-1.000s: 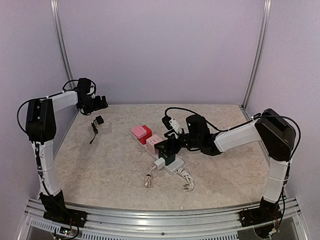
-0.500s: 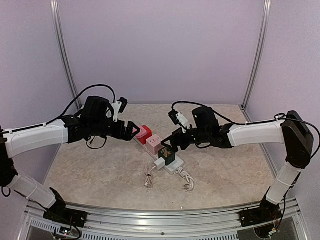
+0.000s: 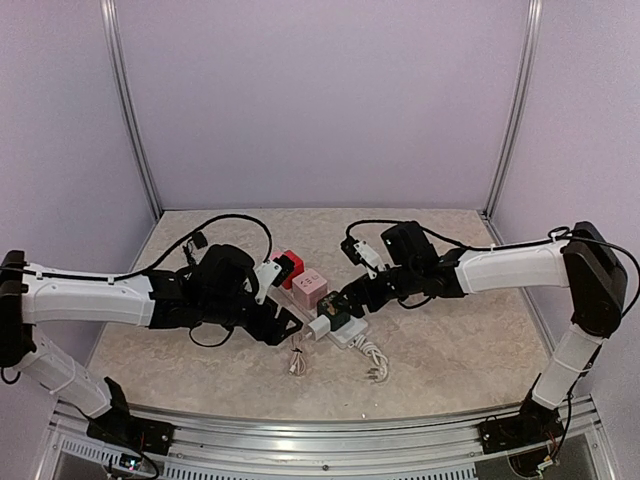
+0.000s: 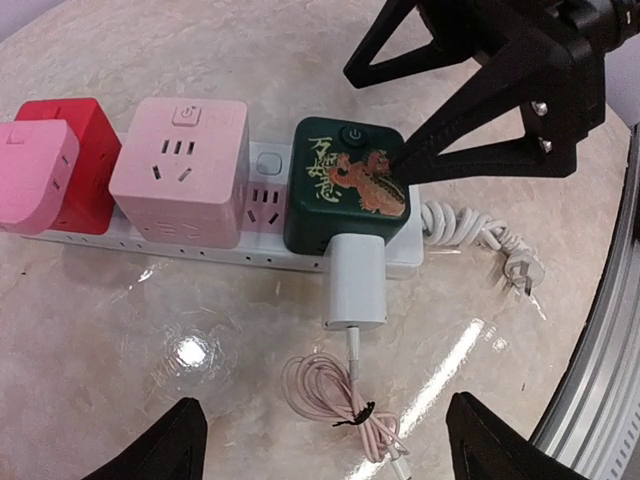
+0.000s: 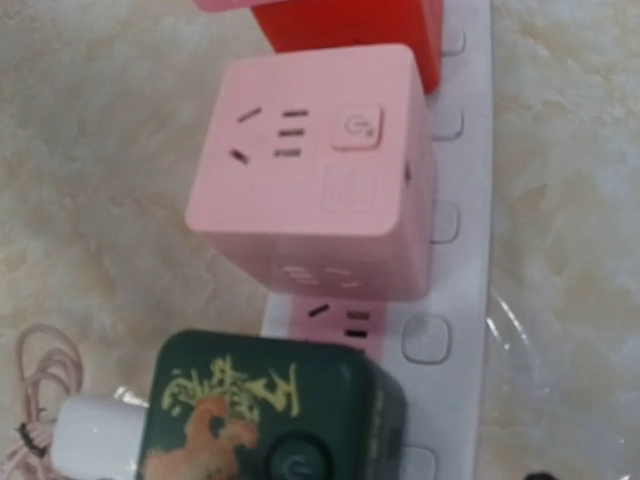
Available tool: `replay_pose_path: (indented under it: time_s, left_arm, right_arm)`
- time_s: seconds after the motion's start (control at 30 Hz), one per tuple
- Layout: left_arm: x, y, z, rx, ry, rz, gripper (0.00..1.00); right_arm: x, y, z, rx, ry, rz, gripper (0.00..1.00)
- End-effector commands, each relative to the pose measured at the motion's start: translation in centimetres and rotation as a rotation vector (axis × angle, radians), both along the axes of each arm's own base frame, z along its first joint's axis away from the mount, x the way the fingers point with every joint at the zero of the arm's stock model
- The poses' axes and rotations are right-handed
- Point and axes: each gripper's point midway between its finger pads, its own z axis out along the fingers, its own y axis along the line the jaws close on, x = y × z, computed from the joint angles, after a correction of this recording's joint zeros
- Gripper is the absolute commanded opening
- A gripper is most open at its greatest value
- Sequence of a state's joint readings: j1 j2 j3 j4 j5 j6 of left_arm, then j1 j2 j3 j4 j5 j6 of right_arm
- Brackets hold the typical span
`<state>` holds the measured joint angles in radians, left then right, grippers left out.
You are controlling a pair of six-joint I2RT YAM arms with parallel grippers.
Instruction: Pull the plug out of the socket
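Note:
The socket (image 3: 350,337) (image 4: 150,245) (image 5: 465,250) is a long white strip lying slantwise mid-table. A dark green cube (image 4: 345,190) (image 3: 335,312) (image 5: 270,410) sits on its near end. A white plug (image 4: 355,280) (image 3: 318,327) (image 5: 95,435) is pushed into the cube's side, trailing a coiled pink cable (image 4: 330,400). My left gripper (image 4: 325,450) (image 3: 285,325) is open in front of the plug, apart from it and holding nothing. My right gripper (image 4: 378,122) (image 3: 345,300) is open over the cube, one fingertip (image 4: 410,165) at its upper right edge.
A pale pink cube (image 4: 180,170) (image 3: 310,288), a red cube (image 4: 70,150) and another pink one (image 4: 30,170) stand further along the strip. The strip's thick white cord (image 4: 480,235) curls by its near end. A small black adapter (image 3: 197,241) lies at the back left.
My left arm has swung from the back left corner across to the strip's front, its gripper now facing the white plug. My right gripper has edged slightly to the right beside the green cube.

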<state>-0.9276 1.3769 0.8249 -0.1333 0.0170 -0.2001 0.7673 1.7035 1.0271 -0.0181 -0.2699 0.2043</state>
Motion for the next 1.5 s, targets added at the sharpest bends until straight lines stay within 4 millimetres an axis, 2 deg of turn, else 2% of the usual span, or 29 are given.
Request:
replay_pose_path:
  time_s: [0.0,0.07,0.2,0.57,0.67,0.83,1.27,1.47]
  left_arm:
    - [0.4,-2.2,-0.7,0.023,-0.025,-0.039,0.80]
    - [0.9,-2.8,-0.8,0.032,-0.050,-0.034,0.78]
    - [1.2,-4.0,-2.4,0.060,-0.050,-0.044,0.74]
    - [1.8,-6.6,-4.7,0.056,-0.102,-0.074,0.56]
    - [2.1,-7.1,-4.9,0.067,-0.109,-0.072,0.53]
    - [2.4,-7.2,-5.4,0.074,-0.112,-0.062,0.47]
    - [2.6,-6.6,-6.7,0.093,-0.098,-0.027,0.35]
    - [2.6,-6.6,-6.7,0.095,-0.098,-0.025,0.27]
  right_arm:
    - [-0.5,-0.1,-0.9,0.005,0.063,-0.002,0.86]
    - [-0.6,0.2,-0.9,0.018,0.076,0.005,0.86]
    - [-0.7,0.5,-1.1,0.020,0.085,0.011,0.85]
    - [-0.4,0.6,-4.0,-0.021,0.115,-0.002,0.82]
    - [-0.5,0.8,-3.9,-0.017,0.118,0.003,0.82]
    - [-0.3,1.3,-3.4,-0.007,0.106,0.011,0.82]
    - [-0.4,2.2,-3.9,0.024,0.122,0.036,0.84]
    - [-0.2,2.0,-5.0,-0.003,0.128,0.022,0.82]
